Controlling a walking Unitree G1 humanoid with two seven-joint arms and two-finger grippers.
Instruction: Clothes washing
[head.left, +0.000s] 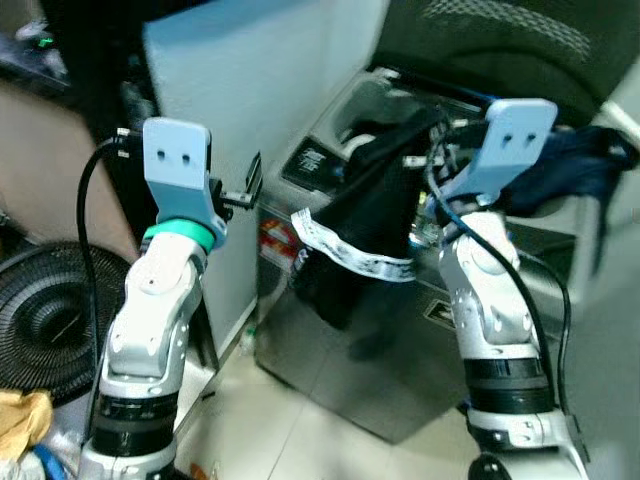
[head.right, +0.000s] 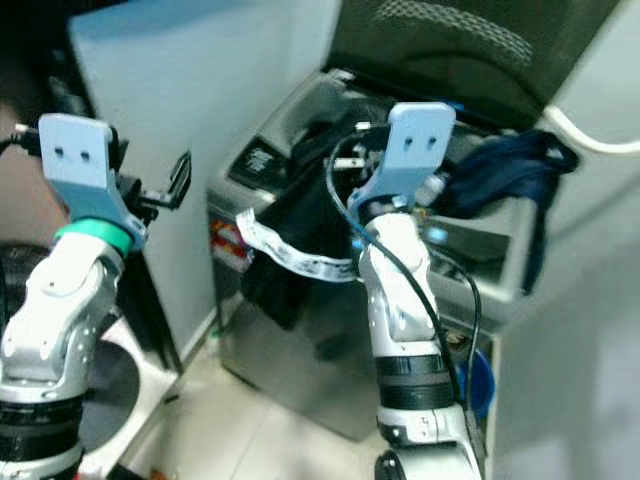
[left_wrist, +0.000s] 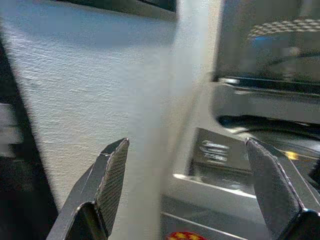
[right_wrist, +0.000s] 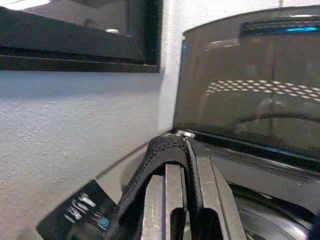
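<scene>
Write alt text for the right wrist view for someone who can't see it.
The right hand is shut on a fold of black garment, seen close up. Behind it is the open top of a washing machine with its dark lid raised, next to a white wall.

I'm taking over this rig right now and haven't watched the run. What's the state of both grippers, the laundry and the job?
Right gripper: shut on a black garment, held above the washer's front edge; the garment hangs down the front, a white printed band running across it.
Left gripper: open, empty, raised beside the white wall, left of the washer.
Lid is up. A dark blue garment lies draped over the washer's right rim.
Done: black garment gripped.
Left: get both garments fully into the drum, shut the lid, start the wash.
</scene>
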